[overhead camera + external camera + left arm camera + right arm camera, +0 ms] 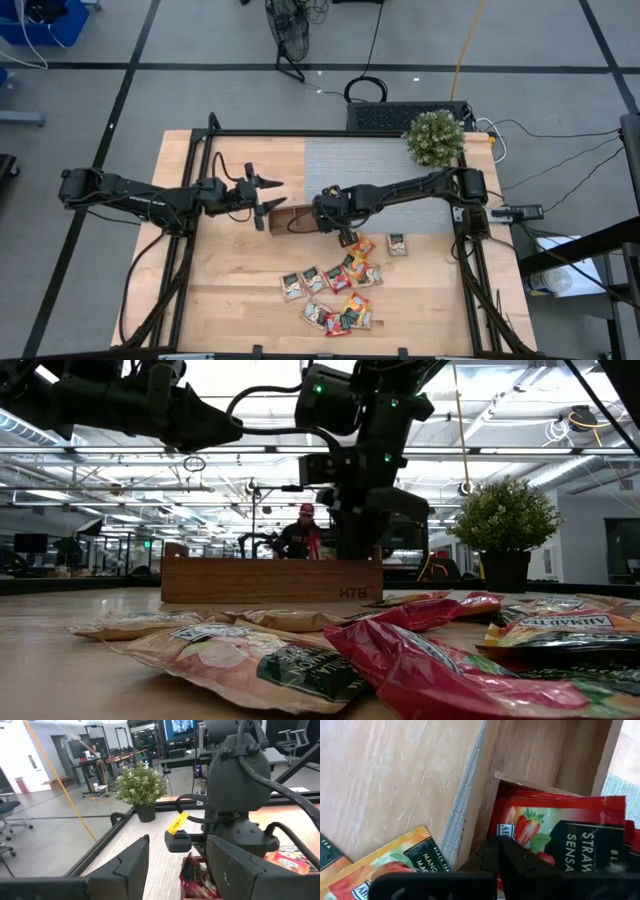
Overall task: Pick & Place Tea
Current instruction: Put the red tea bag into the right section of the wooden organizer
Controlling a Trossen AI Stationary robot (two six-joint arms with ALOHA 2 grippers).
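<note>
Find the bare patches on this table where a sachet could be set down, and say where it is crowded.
Free: the wooden tabletop left of the tea sachets, below the left gripper, and the grey mat between the tray and the plant. Crowded: the sachets' own patch, and the tray where the right gripper works.

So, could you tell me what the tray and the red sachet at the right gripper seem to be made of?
The tray looks like bare, matt light wood: grain lines run along its walls. The red sachet looks like glossy printed foil or plastic film, judging by its sheen and crimped edge; which of the two is unclear. The right gripper is shut at its lower edge.
</note>
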